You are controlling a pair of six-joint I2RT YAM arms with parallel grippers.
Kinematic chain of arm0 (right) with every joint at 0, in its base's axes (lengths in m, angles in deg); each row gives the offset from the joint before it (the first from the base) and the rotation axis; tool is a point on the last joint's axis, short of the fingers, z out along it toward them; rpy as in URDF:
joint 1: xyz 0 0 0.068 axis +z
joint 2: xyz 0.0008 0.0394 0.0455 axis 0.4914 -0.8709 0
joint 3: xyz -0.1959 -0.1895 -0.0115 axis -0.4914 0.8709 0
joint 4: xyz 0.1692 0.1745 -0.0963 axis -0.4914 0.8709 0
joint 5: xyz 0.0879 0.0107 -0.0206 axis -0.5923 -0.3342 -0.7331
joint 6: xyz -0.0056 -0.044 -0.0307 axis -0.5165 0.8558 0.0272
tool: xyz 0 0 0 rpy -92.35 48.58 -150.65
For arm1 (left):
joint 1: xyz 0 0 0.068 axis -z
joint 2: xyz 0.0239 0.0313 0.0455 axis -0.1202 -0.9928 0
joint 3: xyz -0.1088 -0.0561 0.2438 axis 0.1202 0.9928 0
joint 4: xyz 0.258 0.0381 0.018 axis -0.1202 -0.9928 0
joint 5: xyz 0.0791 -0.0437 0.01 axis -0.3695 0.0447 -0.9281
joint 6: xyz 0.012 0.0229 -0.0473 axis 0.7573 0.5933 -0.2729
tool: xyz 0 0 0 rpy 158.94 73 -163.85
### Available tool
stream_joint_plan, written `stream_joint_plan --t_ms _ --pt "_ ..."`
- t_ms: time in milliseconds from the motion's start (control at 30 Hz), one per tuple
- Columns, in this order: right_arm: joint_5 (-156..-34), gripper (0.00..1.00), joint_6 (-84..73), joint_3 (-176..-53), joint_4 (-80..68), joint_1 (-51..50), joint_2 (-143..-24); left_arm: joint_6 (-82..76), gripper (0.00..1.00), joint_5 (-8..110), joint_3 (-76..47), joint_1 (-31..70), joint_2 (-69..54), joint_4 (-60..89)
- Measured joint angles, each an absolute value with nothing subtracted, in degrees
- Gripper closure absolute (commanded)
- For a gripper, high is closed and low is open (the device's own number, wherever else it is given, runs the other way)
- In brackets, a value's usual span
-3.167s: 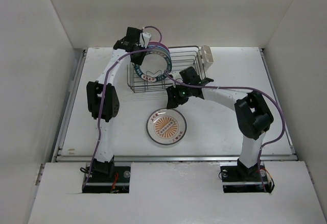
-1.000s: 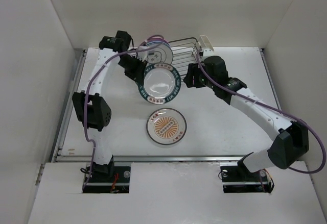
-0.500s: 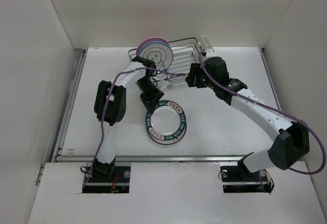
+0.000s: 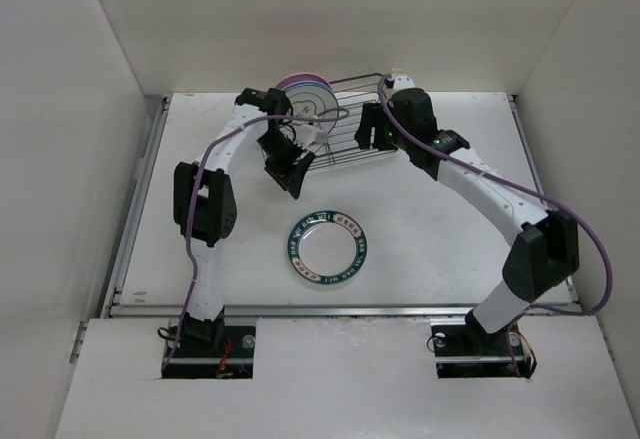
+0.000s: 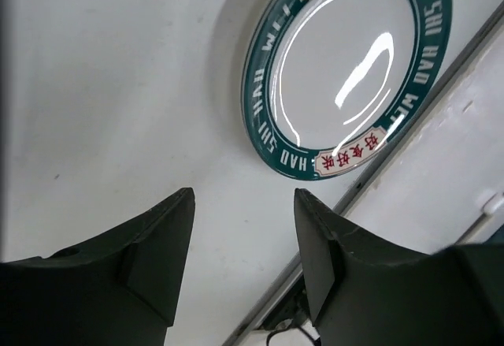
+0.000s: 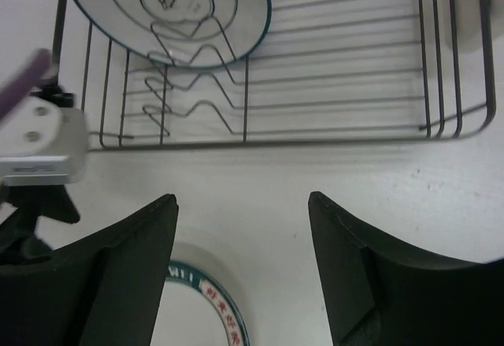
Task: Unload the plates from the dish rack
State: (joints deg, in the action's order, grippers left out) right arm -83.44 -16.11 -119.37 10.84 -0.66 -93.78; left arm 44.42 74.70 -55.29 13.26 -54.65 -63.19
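White tabletop [image 4: 420,259] open all round green-rimmed plate [image 4: 327,250], dish rack [image 4: 350,144] near far edge, left jaws apart, right jaws apart

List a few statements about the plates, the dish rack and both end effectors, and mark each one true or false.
1. A green-rimmed plate lies flat on the table, in front of the dish rack. True.
2. The left end effector is clamped on that plate's rim. False: the left end effector is open and empty, apart from the plate.
3. The dish rack has been fully unloaded. False: plates stand on edge at its left end.
4. The right end effector is open with nothing between its fingers. True.
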Motion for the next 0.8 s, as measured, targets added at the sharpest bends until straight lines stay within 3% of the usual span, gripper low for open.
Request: stream_joint_plan --t_ms 133,167,300,467,667,800 --pt "-85.5 0.24 -14.3 -128.2 9.8 -2.6 -100.9 38.3 0.50 75.0 -58.2 9.0 -50.8 -61.9" --pt "-86.3 0.24 -13.5 -130.7 9.9 -3.2 -103.0 35.5 0.43 74.6 -58.3 7.7 -49.7 -60.8" --pt "-89.2 0.24 -11.1 -144.9 9.8 -4.3 -114.4 23.7 0.35 69.0 -59.8 3.0 -48.0 -54.4" --pt "-92.6 0.24 -9.5 -159.1 10.0 -4.6 -128.2 12.6 0.33 62.7 -69.8 -0.4 -55.8 -50.2" --pt "-96.4 0.27 -8.9 -161.9 8.1 -4.8 -136.2 6.7 0.49 60.1 -73.5 0.1 -67.1 -47.2" --pt "-98.5 0.33 -9.6 -164.6 4.5 -5.1 -140.2 5.1 0.71 58.2 -73.5 1.0 -71.7 -47.2"
